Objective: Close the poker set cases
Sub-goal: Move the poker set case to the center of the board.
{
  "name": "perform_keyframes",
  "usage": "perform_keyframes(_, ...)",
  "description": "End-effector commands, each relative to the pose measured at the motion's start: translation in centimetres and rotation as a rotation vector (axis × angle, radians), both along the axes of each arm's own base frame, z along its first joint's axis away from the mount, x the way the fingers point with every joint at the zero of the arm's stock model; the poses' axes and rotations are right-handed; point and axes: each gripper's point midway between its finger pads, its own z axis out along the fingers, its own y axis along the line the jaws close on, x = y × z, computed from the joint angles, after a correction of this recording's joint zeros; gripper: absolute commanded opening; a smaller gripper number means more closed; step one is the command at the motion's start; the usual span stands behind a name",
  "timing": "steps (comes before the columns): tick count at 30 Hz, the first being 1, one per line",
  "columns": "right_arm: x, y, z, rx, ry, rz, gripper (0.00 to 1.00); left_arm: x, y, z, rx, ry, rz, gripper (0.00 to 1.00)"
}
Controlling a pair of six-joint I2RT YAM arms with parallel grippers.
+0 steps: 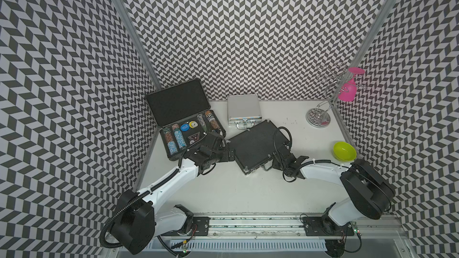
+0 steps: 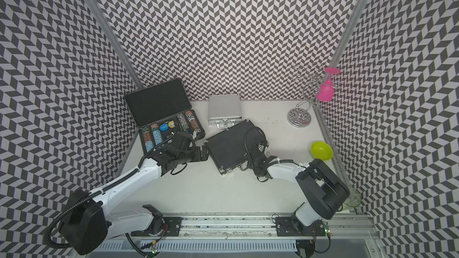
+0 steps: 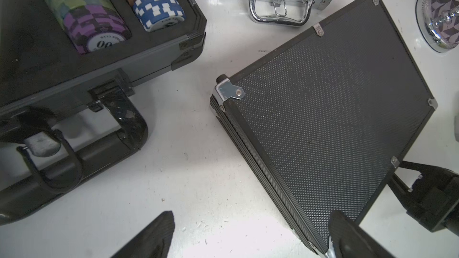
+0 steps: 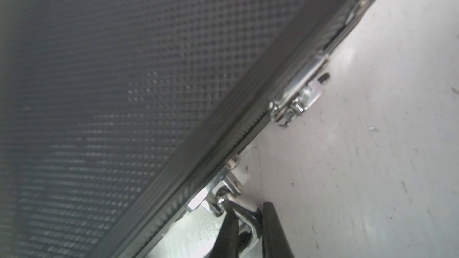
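Over in the back-left corner of the table (image 1: 223, 194), the large black case (image 1: 177, 101) is sitting wide open, lid standing up at the back and chips (image 1: 177, 140) showing. That's the big job left, I reckon. Mid-table, the medium black case (image 1: 255, 145) is lying skewed with its lid down. The small silver case (image 1: 243, 106) is sitting shut just behind it, near the back wall.

Right now I'm pinching the medium case's chrome handle (image 4: 252, 219) with my right claw (image 4: 248, 209), fingers nearly together with the handle between them. My left claw (image 3: 250, 234) is hanging wide open and holding nothing, up in the air by the case's left side.

Tips for this bit, as I'm reading it: I'm guessing the point is squaring the case up or seating the lid. I can't tell whether the latch (image 4: 298, 95) is snapped, so I'm thinking drag it flat rather than lift — a lifted handle could let the lid gape. The left fingertip is hanging clear of the case, so I'm planning a gentle pull.
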Motion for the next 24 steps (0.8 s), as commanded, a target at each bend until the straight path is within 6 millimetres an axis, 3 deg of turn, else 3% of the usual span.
perform_keyframes(1,-2.4,-0.9,-2.6,-0.021,0.093,0.031,0.09,0.0,0.4,-0.4,0.008,0.004,0.002,0.99)
perform_keyframes(9,-1.4,-1.3,1.4,0.014,0.028,0.011,0.03,0.1,0.2,-0.2,-0.005,0.004,-0.004,0.99)
perform_keyframes(14,-0.4,-1.9,3.3,0.012,-0.004,0.004,0.07,-0.8,-0.2,-1.6,-0.041,0.049,-0.011,0.99)
perform_keyframes(17,1.1,-1.9,6.7,-0.013,-0.079,0.014,0.18,-1.7,-0.7,-2.3,-0.122,0.083,0.014,0.99)
perform_keyframes(22,4.8,-2.0,14.6,-0.08,-0.299,0.03,0.56,-2.0,-3.0,-2.3,-0.275,0.077,-0.026,0.99)
perform_keyframes(24,7.0,-2.0,16.7,-0.067,-0.343,0.054,0.63,-1.7,-3.5,-2.6,-0.282,0.076,-0.035,0.99)
